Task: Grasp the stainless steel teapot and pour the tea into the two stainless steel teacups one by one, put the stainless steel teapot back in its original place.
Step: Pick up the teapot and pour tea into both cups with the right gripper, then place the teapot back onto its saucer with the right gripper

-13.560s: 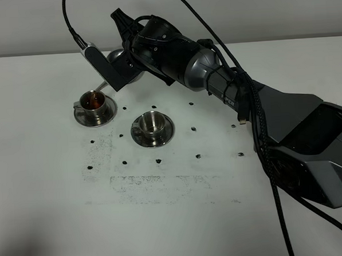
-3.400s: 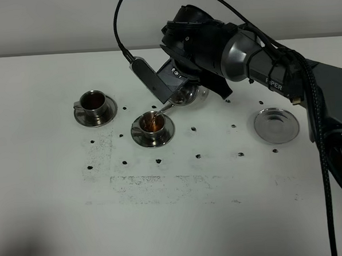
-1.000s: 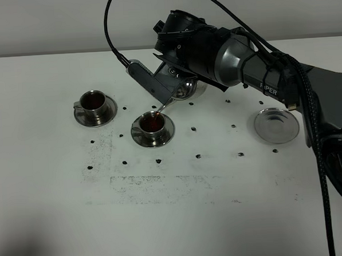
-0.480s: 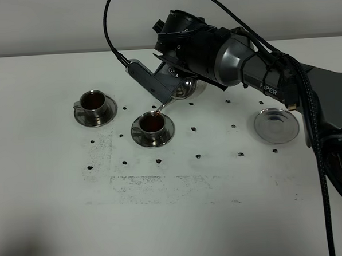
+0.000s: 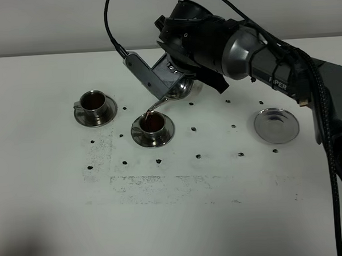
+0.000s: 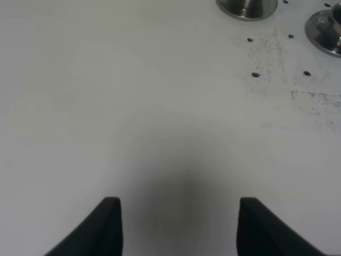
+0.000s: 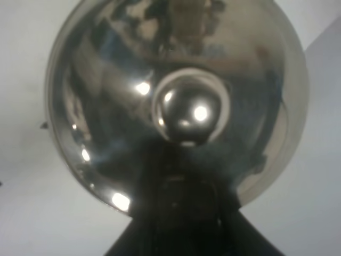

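My right hand (image 5: 177, 76) is clenched on the teapot (image 5: 180, 88), tilted with its spout just above the near cup (image 5: 152, 124) at my 8 o'clock (tea (image 5: 153, 123) fills it). The far cup (image 5: 93, 102) sits at 9 o'clock, the plate (image 5: 276, 125) at 4 o'clock on the bench (image 5: 176, 219). My left hand (image 6: 178, 226) hangs released over bare bench.
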